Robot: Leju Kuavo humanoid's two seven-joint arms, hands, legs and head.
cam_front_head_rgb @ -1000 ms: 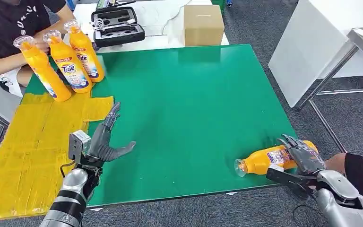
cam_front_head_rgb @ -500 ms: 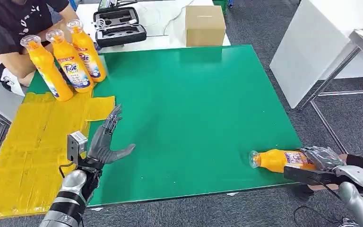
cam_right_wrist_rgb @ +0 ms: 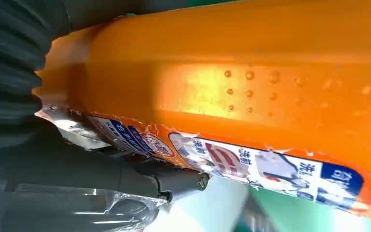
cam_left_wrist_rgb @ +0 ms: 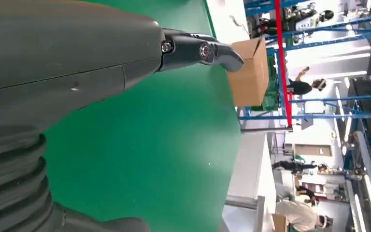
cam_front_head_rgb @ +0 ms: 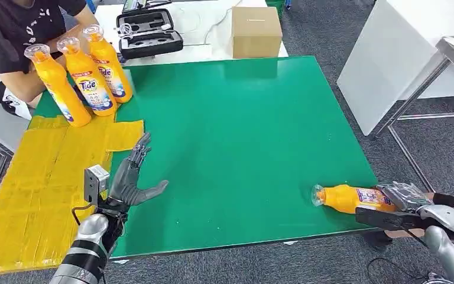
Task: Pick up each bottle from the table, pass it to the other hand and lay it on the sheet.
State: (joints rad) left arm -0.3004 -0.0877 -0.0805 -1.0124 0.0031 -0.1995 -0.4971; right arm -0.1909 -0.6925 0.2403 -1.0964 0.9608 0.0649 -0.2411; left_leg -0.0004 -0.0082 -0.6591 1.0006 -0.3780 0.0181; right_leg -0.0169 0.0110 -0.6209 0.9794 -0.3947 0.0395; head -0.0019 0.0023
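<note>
Right hand (cam_front_head_rgb: 403,198) grips the lying bottle (cam_front_head_rgb: 347,199) at 4 o'clock on the surface (cam_front_head_rgb: 242,130); left hand (cam_front_head_rgb: 131,176) spread, empty. Likely rigid, slick plastic: grasp mid-body.

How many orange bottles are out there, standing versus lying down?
Standing bottles: 3, at the table's far left corner.
Lying bottle: 1, held in the right hand.
Total: 4 bottles.
</note>
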